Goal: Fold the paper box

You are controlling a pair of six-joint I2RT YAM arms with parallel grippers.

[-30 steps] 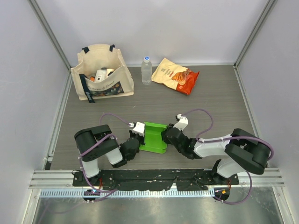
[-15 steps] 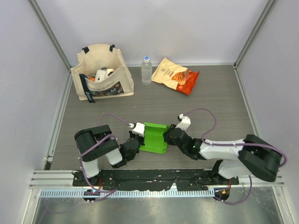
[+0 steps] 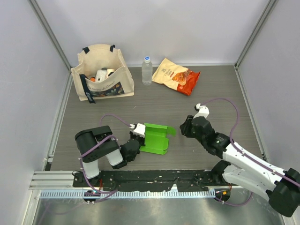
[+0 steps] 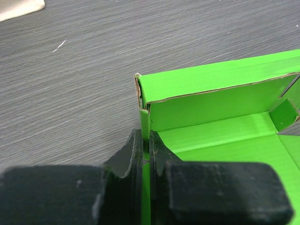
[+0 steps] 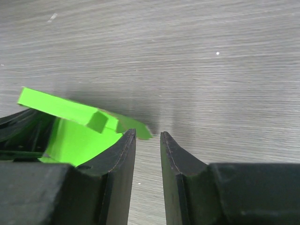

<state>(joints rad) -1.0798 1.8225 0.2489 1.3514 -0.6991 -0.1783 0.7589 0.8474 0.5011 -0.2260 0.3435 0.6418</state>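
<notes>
Near the table's front edge, midway between left and right: a bright green thin-card paper box (image 3: 155, 139), part-folded into a shallow tray, sits on the grey wood-grain table (image 3: 211, 93).
Box shape: the far wall stands upright, and a loose flap sticks out on the right side.
Left gripper (image 4: 146, 140): its black fingers are pinched tight on the box's thin left wall, at the corner where it meets the far wall.
Right gripper (image 5: 147, 138): it is just to the right of the box and apart from it. The jaws are parted by a narrow gap with nothing between them.
Hidden in the left wrist view: the fingers cover the box's near side, and its right end is cut off by the frame edge.
Hidden in the right wrist view: the left finger (image 5: 115, 159) covers the lower part of the box, and a dark shape at the left edge is hard to make out.
Hidden from above: the wrist mostly covers the left gripper (image 3: 138, 137).
Far side of the table: a cream canvas tote bag (image 3: 101, 75) with contents too small to tell, a clear plastic bottle (image 3: 147, 71) and an orange snack bag (image 3: 177, 76).
</notes>
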